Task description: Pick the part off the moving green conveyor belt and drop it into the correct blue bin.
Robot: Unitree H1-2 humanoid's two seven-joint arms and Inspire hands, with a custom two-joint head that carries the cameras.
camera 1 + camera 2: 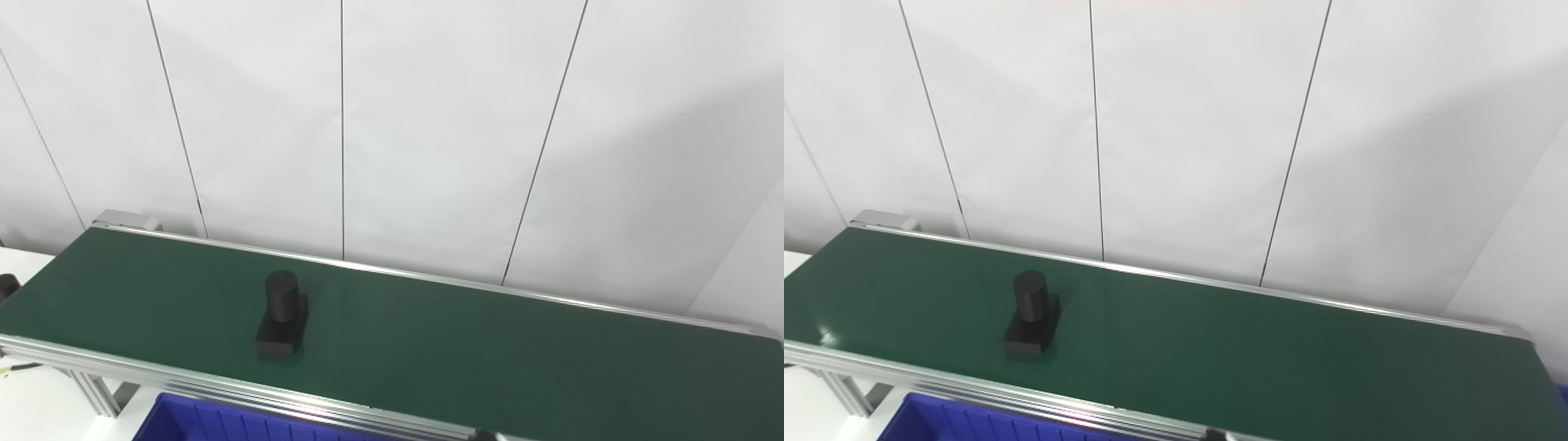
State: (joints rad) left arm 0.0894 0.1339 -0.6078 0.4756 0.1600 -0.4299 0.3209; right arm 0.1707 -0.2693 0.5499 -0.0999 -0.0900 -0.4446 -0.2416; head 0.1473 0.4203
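Nearest the camera, at the bottom left, the ribbed rim of a blue plastic bin (202, 422) peeks in just below the conveyor's near aluminium rail (184, 376). Beyond that rail the long dark green conveyor belt (490, 355) runs from the left edge across to the far right, bounded by a second silver rail along its far side. On the left part of the belt sits the black part (282, 315), a flat rectangular block with an upright round cylinder standing on its far end; it rests nearer the near rail than the far one. Behind the belt rises a white panelled wall (429, 135) with thin dark seams. Only the dark tip of one hand is in view, at the bottom edge, so I cannot tell their state.
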